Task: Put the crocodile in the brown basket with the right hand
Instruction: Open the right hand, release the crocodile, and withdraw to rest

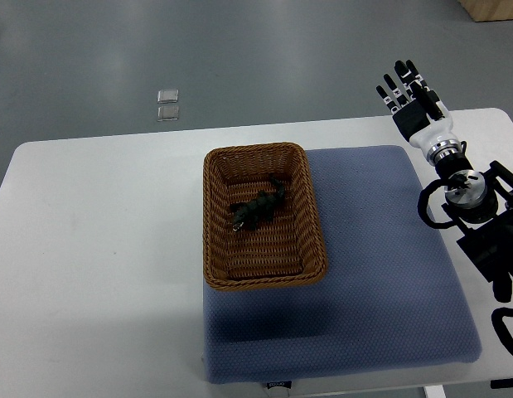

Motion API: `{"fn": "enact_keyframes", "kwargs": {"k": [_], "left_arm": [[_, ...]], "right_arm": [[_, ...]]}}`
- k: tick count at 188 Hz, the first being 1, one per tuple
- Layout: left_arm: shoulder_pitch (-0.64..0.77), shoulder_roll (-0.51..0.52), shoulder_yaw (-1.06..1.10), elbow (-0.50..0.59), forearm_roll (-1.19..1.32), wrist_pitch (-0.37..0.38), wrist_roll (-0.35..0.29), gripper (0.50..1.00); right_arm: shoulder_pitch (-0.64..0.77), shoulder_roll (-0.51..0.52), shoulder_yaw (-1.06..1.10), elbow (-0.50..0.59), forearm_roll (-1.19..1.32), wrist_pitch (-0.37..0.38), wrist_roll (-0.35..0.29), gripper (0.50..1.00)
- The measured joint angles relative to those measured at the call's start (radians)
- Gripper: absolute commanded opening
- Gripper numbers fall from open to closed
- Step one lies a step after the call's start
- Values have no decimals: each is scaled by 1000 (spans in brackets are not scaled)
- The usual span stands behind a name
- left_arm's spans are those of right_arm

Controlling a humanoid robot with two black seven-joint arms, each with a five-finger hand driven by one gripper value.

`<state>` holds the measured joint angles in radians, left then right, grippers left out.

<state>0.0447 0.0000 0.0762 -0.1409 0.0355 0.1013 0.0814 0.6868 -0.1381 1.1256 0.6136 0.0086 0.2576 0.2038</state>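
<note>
On the left, the white rounded table [90, 232] was bare, and no left arm came in from that side. On the grey floor beyond the table's far edge lay two small clear square pieces [166, 104], which were not part of the work.

Near the middle stood the brown woven wicker basket [210, 224], rectangular, on the left end of the blue-grey padded mat [380, 282]. The small dark green toy crocodile [258, 209] lay inside the basket, on its bottom, a little toward the far end and turned at a slant. Nothing touched it.

From this, the main part of the task looked done: the crocodile was in the basket and no hand held it. What was left, at most, seemed to be the return of the arm to a resting place.

On the far right, the black and white right hand [415, 108] was above the far right corner of the table, beyond the mat's far edge. Its fingers [399, 83] were stretched out and a little spread, and they held nothing. The crocodile lay well apart from this hand, to its left and nearer to the robot, with the basket's right wall and a wide strip of mat between them.
</note>
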Motion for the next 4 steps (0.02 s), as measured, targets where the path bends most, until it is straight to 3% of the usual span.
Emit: {"fn": "enact_keyframes", "kwargs": {"k": [4], "left_arm": [[0, 0, 0, 0, 0, 0, 0, 1000]], "right_arm": [[-3, 1, 0, 0, 0, 0, 0, 928]]}}
